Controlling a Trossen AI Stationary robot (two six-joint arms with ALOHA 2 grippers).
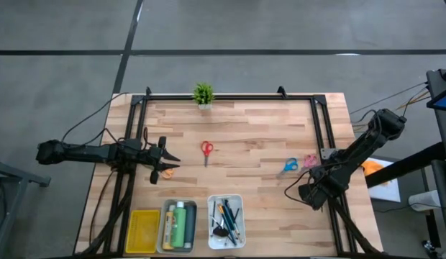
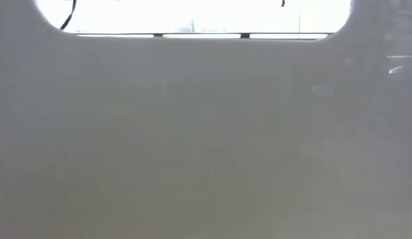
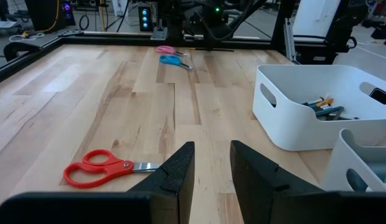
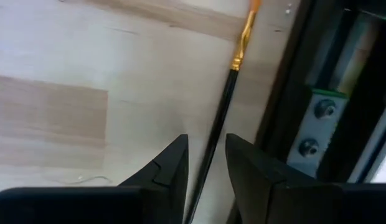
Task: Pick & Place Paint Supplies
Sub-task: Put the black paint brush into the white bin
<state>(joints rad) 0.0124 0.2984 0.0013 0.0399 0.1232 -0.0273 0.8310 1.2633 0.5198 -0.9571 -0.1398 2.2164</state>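
Right pincer [image 4: 205,168]: low over the worktop's [image 1: 244,137] right edge, beside the dark frame rail [image 4: 317,112]. Fingers a narrow gap apart, and a thin dark brush [image 4: 221,118] runs up through that gap; whether the pads actually press it, cannot tell. Only the right wrist view shows this brush clearly, with its gold ferrule and an orange tip at the far end; from above the arm covers it.

Left pincer [image 3: 211,168]: over the worktop's left edge, pointing across the boards. Fingers slightly apart, nothing between them. Orange scissors [image 1: 167,170] lie just below its tips in the high view; the left wrist view does not show them.

Red scissors [image 3: 103,168]: flat on the boards just ahead of the left pincer, handles away from it to one side, blade tip toward the finger. In the high view they sit near mid-worktop, well apart from both arms.

Blue scissors [image 1: 288,167] and pink scissors [image 1: 310,161]: side by side, just left of the right arm.

Front edge, high view: yellow tray [image 1: 144,231], grey tray [image 1: 165,216] with bottles [image 1: 180,224], white tray [image 1: 241,200] with brushes and pencils [image 1: 228,216]. The left wrist view shows the white tray's side handle cut-outs.

Plant [image 1: 203,93]: back edge, centre.

Low view: a pale blank surface fills almost all of it, and nothing on the worktop is readable.
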